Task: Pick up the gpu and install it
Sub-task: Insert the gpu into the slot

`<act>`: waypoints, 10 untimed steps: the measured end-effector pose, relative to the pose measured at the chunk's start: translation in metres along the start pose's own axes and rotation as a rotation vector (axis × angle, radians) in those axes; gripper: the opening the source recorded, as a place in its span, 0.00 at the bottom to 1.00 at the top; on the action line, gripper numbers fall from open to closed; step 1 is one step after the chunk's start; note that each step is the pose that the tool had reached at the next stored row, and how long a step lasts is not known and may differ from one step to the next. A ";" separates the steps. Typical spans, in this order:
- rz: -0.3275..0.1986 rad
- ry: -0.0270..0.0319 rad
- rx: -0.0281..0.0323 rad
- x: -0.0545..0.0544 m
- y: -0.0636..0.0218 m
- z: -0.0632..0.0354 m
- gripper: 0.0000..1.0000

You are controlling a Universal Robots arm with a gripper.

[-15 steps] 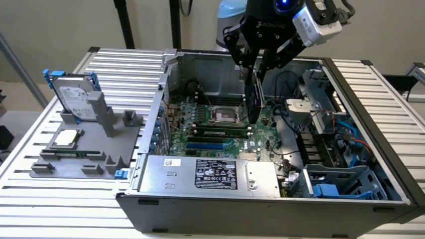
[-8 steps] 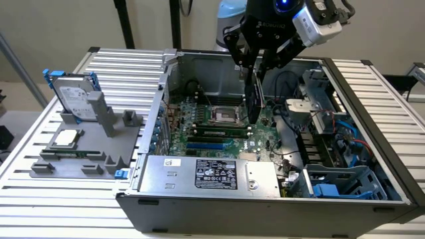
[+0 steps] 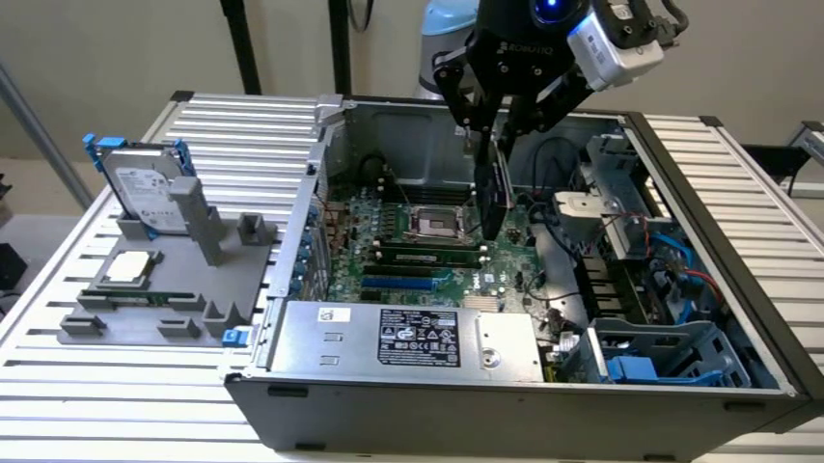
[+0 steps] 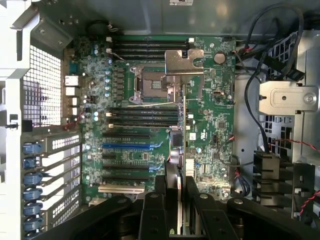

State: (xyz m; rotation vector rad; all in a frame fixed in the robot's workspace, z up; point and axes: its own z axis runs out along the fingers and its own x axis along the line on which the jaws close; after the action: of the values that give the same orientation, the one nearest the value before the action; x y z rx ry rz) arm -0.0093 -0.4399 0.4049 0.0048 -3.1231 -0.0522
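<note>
Exterior view: the tool (image 3: pixel 495 130) was clamped on the gpu (image 3: pixel 491 198), which hung edge-down just beneath it over the motherboard (image 3: pixel 386 246), probably so its edge could meet a slot. Wrist view: the tool (image 4: pixel 180 200) gripped the gpu (image 4: pixel 180 150) edge-on.

held over the motherboard (image 4: pixel 210 120), the gpu (image 4: pixel 182 120) is seen edge-on from the wrist, so its two faces cannot be told apart. its upper edge is covered by the gripper (image 4: pixel 178 202) clamped on it, and the gripper's body is cut off by the picture's edge. in the exterior view the arm (image 3: pixel 515 48) above the motherboard runs out past the top edge, the power supply (image 3: pixel 412 338) covers one strip of the motherboard, and its label print is too small to read.
</note>
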 end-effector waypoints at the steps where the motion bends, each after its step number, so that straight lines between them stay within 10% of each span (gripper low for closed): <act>1: -0.018 0.0003 -0.0003 0.000 0.0000 0.0003 0.27; 10: -0.182 0.0058 0.0026 0.000 -0.0001 0.0031 0.27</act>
State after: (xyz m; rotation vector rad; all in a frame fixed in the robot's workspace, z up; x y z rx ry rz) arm -0.0093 -0.4399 0.4018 0.2892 -3.1070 -0.0504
